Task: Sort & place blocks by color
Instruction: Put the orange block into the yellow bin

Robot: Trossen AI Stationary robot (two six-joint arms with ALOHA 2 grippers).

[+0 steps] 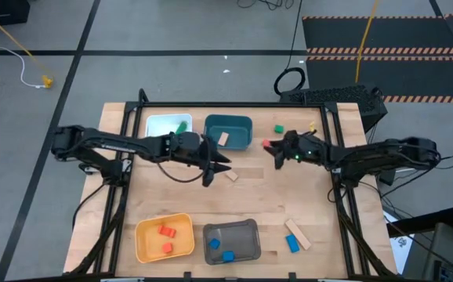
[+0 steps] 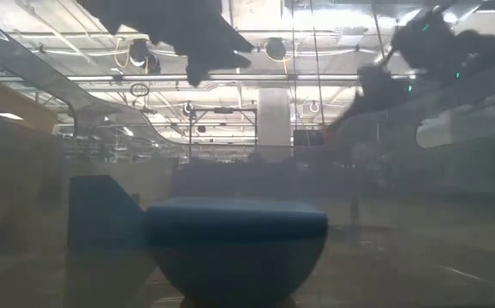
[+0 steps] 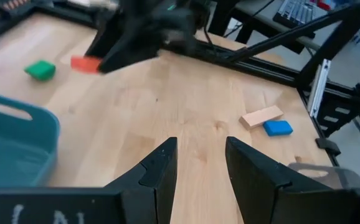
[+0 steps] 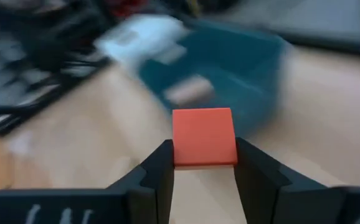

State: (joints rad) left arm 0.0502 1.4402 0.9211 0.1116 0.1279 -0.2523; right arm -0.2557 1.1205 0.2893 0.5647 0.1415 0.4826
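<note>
Right gripper [image 4: 203, 171]: clamped on a red block [image 4: 204, 137], one finger against each side; in the high view it sits a little right of mid-table [image 1: 211, 200], just right of the teal bin [image 1: 228, 131].
Left gripper [image 3: 197, 165]: jaws apart with nothing between them, hovering mid-table near the front of the teal bin (bare wood shows in the gap).
Teal bin: holds one tan block [image 1: 223, 139].
White bin [image 1: 164, 124]: far left beside the teal one, with a green block [image 1: 182, 125] inside.
Yellow bin [image 1: 164, 239]: near edge, left; two red blocks [image 1: 165, 231] in it.
Grey bin [image 1: 232, 241]: near edge, beside the yellow one; two blue blocks [image 1: 228, 256] in it.
Loose blocks: a tan cube [image 1: 232, 175] just right of the left gripper; a green cube [image 1: 278, 128] at the far right; a tan bar [image 1: 297, 234] and a blue block [image 1: 291, 244] touching or nearly so, at the near right.
Low view: too hazy to tell blocks apart; two dark blue shapes show [image 2: 235, 244], with the grippers above.
</note>
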